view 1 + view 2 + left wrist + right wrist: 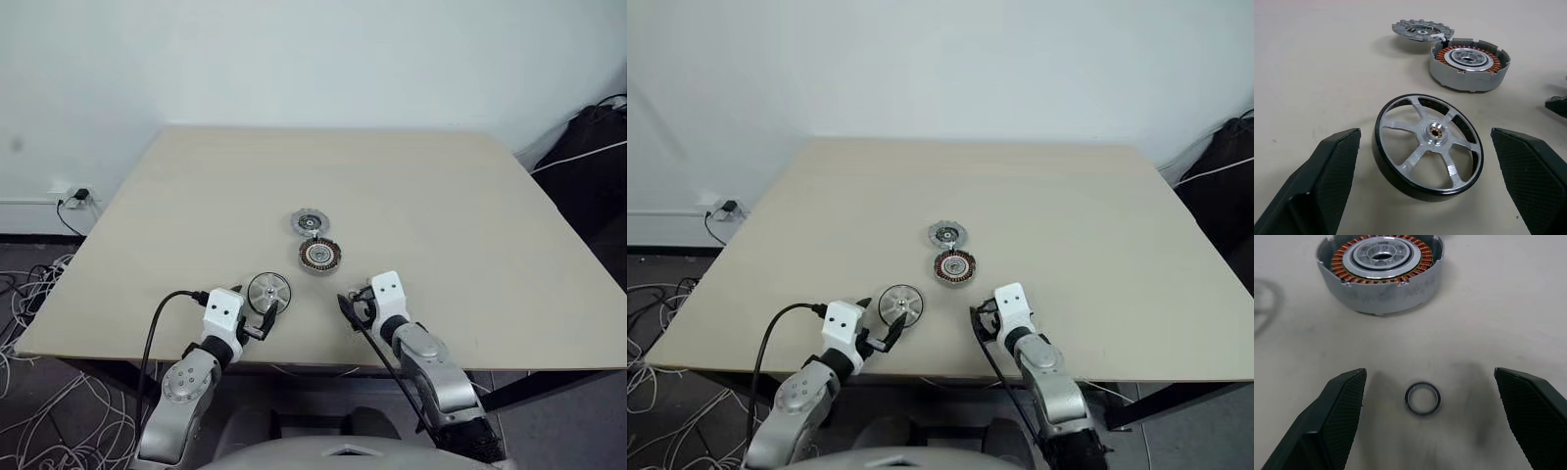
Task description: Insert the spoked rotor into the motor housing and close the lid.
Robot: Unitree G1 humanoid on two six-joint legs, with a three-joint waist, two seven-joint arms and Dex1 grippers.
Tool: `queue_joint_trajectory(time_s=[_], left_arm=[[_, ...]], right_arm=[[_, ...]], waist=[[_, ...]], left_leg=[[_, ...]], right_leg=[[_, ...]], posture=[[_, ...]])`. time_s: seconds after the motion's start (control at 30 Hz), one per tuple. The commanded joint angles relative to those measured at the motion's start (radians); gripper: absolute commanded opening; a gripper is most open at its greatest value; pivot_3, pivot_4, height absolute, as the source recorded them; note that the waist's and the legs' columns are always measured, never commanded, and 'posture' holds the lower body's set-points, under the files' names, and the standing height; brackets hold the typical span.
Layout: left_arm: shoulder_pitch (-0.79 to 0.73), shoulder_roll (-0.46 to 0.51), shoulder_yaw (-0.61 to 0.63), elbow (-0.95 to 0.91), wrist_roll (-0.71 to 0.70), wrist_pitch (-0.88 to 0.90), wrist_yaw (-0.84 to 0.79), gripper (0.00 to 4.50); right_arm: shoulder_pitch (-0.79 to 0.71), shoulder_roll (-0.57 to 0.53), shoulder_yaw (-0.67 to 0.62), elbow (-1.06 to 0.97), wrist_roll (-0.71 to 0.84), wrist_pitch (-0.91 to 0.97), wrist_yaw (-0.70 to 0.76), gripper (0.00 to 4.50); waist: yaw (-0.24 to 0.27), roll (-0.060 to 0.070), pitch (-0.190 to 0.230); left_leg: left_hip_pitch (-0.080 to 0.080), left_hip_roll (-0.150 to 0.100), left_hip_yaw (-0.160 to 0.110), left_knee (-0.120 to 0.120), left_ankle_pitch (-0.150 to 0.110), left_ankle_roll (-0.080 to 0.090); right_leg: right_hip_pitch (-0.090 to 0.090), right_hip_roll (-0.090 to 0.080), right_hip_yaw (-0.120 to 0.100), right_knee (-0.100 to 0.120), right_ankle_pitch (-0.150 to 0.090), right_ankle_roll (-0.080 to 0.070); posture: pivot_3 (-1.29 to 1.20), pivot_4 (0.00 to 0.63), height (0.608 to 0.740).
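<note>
The spoked rotor [1427,144], a shiny silver wheel in a black rim, lies flat on the table near its front edge. My left gripper [257,319] is open just in front of the rotor, its fingers [1327,171] spread to either side without touching it. Beyond it stands the motor housing [319,256], a grey cup with copper windings [1380,269] around a silver centre. The dull-grey notched lid [310,223] lies just past the housing. My right gripper [355,306] is open in front of the housing, with a tiny loose metal ring [1422,398] on the table between its fingers [1344,401].
The beige table [441,186] stretches wide behind and to both sides of the parts. On the floor to the left lie loose cables [34,294] below a wall socket [73,196]. A black bag [593,157] stands off the table's right side.
</note>
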Motion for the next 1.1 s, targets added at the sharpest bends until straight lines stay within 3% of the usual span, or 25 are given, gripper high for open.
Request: queue_joint_trajectory(time_s=[0.03, 0.2, 0.23, 0.33, 0.63, 0.87, 1.1], left_arm=[[-0.002, -0.004, 0.002, -0.018, 0.005, -0.025, 0.008, 4.50], [0.007, -0.007, 0.002, -0.024, 0.005, -0.030, 0.018, 4.50], [0.008, -0.007, 0.001, -0.024, 0.005, -0.030, 0.020, 4.50], [0.011, -0.009, -0.001, -0.025, 0.005, -0.032, 0.023, 4.50], [0.004, -0.010, -0.004, -0.020, 0.007, -0.031, 0.019, 4.50], [-0.001, -0.012, -0.008, -0.016, 0.009, -0.030, 0.016, 4.50], [-0.008, -0.015, -0.013, -0.006, 0.012, -0.032, 0.014, 4.50]], right_arm=[[-0.037, 0.005, -0.008, 0.028, -0.006, -0.031, 0.004, 4.47], [-0.031, 0.001, -0.013, 0.059, 0.004, -0.016, 0.023, 4.47], [-0.027, -0.001, -0.014, 0.065, 0.004, -0.015, 0.026, 4.29], [-0.010, -0.003, -0.016, 0.067, 0.003, -0.013, 0.030, 3.57], [0.043, 0.002, -0.030, 0.013, 0.011, 0.001, 0.029, 0.70], [0.051, 0.004, -0.029, -0.097, 0.019, 0.042, 0.030, 0.68], [-0.135, 0.041, 0.000, -0.081, -0.030, 0.057, -0.011, 0.68]], waist=[[0.000, 0.000, 0.000], [0.000, 0.000, 0.000], [0.000, 0.000, 0.000], [0.000, 0.000, -0.001], [0.001, 0.001, -0.005], [0.001, 0.002, -0.005], [-0.003, 0.004, -0.002]], left_leg=[[0.000, 0.000, 0.000, 0.000, 0.000, 0.000], [0.000, 0.000, 0.000, 0.000, 0.000, 0.000], [0.000, 0.000, 0.000, 0.000, 0.000, 0.000], [0.001, 0.000, 0.000, 0.000, 0.000, 0.000], [0.001, 0.000, 0.000, 0.000, 0.000, 0.000], [0.001, 0.000, 0.000, 0.000, 0.000, 0.000], [0.001, 0.000, 0.000, 0.000, 0.000, 0.000]], right_leg=[[0.000, 0.000, 0.000, 0.000, 0.000, 0.000], [0.000, 0.000, 0.000, 0.000, 0.000, 0.000], [0.000, 0.000, 0.000, 0.000, 0.000, 0.000], [0.001, 0.000, 0.000, 0.000, 0.000, 0.000], [0.001, 0.000, 0.000, 0.001, 0.000, 0.000], [0.001, -0.004, 0.000, 0.000, 0.000, 0.000], [-0.001, -0.003, 0.000, 0.001, 0.001, 0.002]], posture=[[0.00, 0.000, 0.740], [0.00, 0.000, 0.740], [0.00, 0.000, 0.740], [0.00, 0.000, 0.740], [0.00, 0.000, 0.740], [0.00, 0.000, 0.740], [0.00, 0.000, 0.740]])
